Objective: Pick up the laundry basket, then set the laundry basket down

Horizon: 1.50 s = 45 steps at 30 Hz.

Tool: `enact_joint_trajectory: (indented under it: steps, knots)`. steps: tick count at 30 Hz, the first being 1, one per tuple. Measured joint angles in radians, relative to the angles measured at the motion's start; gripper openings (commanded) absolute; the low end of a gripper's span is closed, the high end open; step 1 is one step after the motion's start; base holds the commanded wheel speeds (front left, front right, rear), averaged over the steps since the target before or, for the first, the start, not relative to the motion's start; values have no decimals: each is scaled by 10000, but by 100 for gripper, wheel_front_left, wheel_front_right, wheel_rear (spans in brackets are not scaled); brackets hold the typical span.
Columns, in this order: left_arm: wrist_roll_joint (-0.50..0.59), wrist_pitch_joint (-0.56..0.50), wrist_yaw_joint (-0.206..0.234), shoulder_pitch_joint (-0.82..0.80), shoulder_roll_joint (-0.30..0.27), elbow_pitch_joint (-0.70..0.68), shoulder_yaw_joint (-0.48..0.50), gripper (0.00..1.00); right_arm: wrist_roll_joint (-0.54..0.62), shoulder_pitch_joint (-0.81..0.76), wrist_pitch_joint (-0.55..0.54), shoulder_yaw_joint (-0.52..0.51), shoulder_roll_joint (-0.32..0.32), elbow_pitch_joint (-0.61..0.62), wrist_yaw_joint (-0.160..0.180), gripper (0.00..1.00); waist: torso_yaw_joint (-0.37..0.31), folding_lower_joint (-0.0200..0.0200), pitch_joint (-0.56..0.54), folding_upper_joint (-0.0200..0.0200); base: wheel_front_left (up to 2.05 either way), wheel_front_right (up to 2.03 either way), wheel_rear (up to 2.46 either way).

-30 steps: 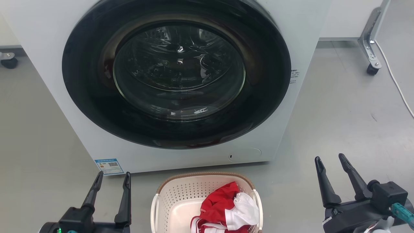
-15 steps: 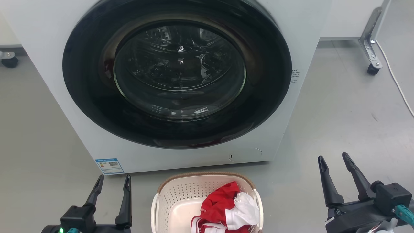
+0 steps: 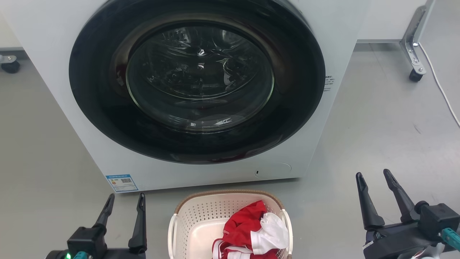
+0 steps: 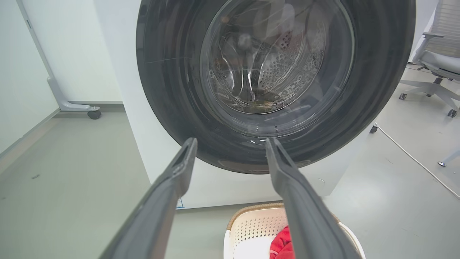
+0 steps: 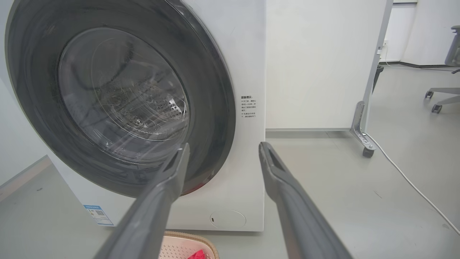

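Laundry basket (image 3: 201, 216) is sitting on the floor (image 3: 377, 118) between our left pincer (image 3: 126, 197) and right pincer (image 3: 373, 173), touching neither; we are holding both spread wide, empty, facing the washing machine (image 3: 201, 82).

Everything's bright and evenly lit, flat indoor light that seems to come from overhead, so the grey floor (image 3: 377, 118) only gets soft, faint shadows, the clearest along the foot of the washing machine (image 3: 50, 54). The door glass (image 3: 199, 77) catches white streaks and glints in all three views, and the black door ring (image 3: 93, 90) has a dull sheen. Head view is sharp, but the wrist views are wide-angle, so the machine bulges near the edges and the close-up fingers (image 4: 309, 216) of the left gripper (image 4: 231, 142) and right gripper (image 5: 224, 145) look soft.
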<state>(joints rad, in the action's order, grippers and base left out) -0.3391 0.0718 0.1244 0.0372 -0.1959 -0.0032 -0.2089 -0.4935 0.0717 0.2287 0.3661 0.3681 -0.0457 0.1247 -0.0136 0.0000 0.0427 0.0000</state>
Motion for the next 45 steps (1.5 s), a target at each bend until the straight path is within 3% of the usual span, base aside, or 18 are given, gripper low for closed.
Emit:
enact_joint_trajectory:
  steps: [1,2,12,45]
  knots:
    - [4,-2,0,33,36,-33,15,100,13,-10,-6,-23,-12,27,0,100,3,0,5,0,0,0,0]
    - [-10,-2,-4,58,56,10,13,0,6,-14,-25,-15,-33,0,-2,0,5,0,8,0,0,0,0]
    - [-514,-105,-119,221,232,441,171,0,-527,-251,-251,-290,-407,-341,-125,0,13,0,-16,0,0,0,0]
    - [-4886,-800,-924,-142,685,1289,1185,0,-4280,-175,-1442,-1967,-1402,-1085,-913,0,58,0,-155,0,0,0,0]
